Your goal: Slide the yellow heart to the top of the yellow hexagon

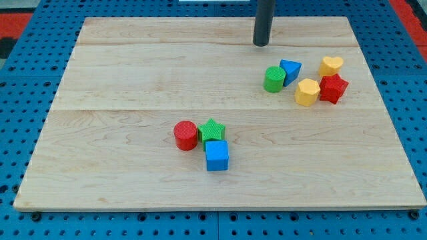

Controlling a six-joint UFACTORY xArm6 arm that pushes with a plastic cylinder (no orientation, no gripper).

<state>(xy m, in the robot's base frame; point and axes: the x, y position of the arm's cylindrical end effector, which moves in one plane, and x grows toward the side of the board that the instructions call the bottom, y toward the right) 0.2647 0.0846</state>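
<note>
The yellow heart [331,65] lies flat on the board, off to the view's right of my tip [261,44] and a little toward the view's bottom, well apart from it. The yellow hexagon [307,92] sits flat too, farther toward the view's bottom from my tip, just below and slightly left of the heart, close by it.
</note>
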